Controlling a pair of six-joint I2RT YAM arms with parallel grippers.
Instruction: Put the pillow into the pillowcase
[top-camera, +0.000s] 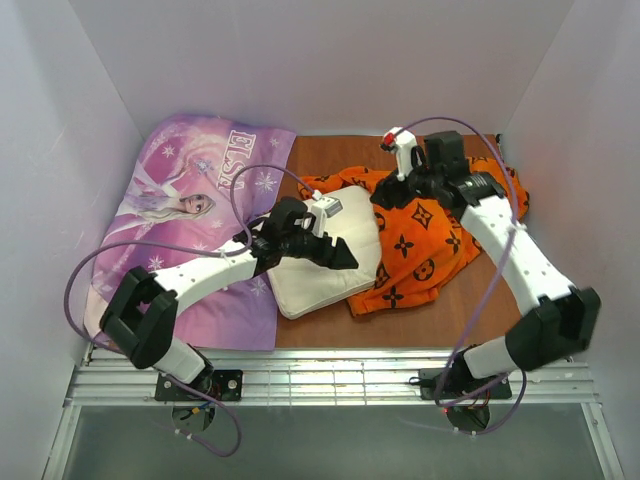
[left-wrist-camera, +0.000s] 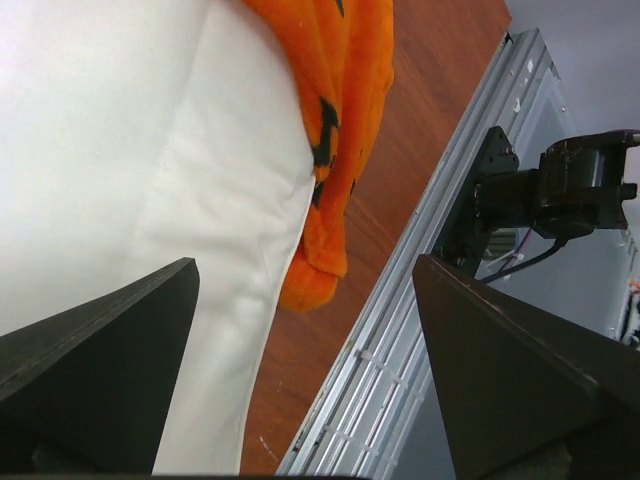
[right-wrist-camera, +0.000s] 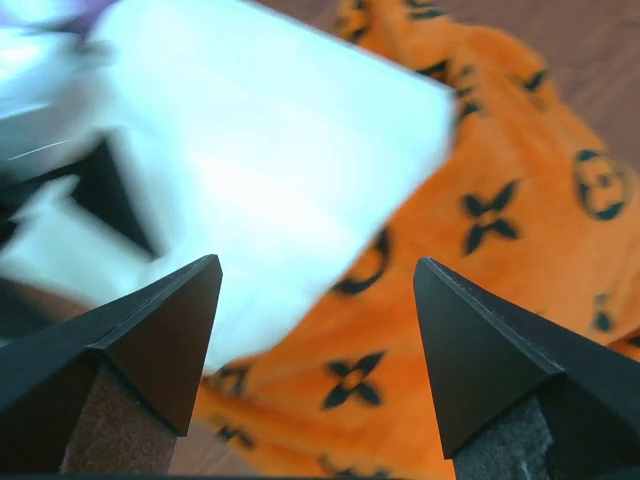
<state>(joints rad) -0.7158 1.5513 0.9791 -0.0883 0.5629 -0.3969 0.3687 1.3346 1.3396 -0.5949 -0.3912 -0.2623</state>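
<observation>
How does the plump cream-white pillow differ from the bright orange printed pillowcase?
The plump cream-white fabric pillow is plain; the bright orange fabric pillowcase carries black flower and circle motifs. The pillow is full and smooth; the pillowcase lies limp and rumpled. The pillow sits centre-left, the pillowcase bunched against its right side. Both are soft fabric on the brown table.

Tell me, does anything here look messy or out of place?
The orange pillowcase lies bunched and wrinkled instead of flat, partly under one edge of the cream pillow, most of which sits bare outside it. Nothing looks torn or spilled.
</observation>
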